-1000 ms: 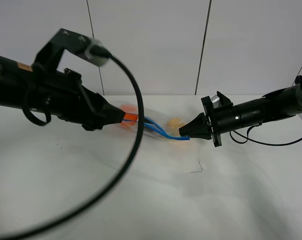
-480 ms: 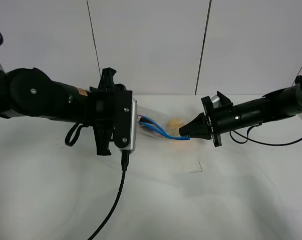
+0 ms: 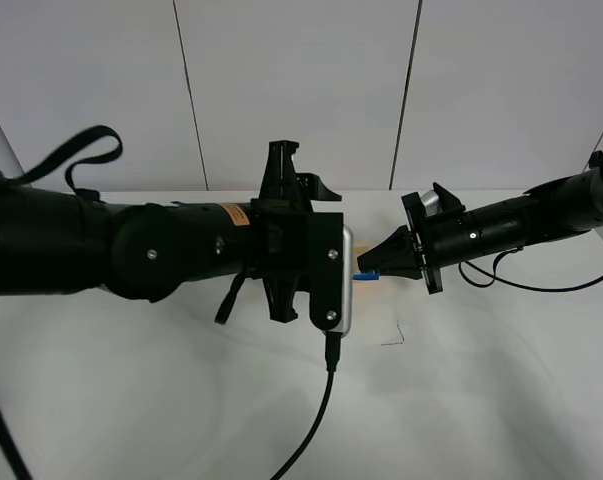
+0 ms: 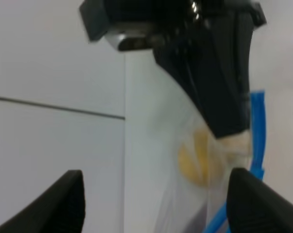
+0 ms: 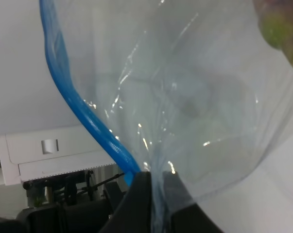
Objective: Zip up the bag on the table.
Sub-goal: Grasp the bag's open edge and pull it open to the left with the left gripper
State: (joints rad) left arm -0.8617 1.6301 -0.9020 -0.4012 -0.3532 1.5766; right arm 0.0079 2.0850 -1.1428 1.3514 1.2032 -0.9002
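Note:
In the exterior high view my left arm lies across the bag and hides nearly all of it; only a short end of the blue zipper strip shows on the white table. My left gripper is rolled on its side close to my right gripper. In the left wrist view the left gripper has its fingers wide apart, with the bag, a yellow pear and the zipper strip ahead. My right gripper is shut on the bag beside the strip.
A black cable hangs from the left wrist camera over the near table. A small dark mark lies on the table in front of the right gripper. A grey panelled wall stands behind the table's far edge.
My left arm has swung right along the bag and rolled its wrist; it now covers the bag and stands close to the right gripper. The right gripper has not moved.

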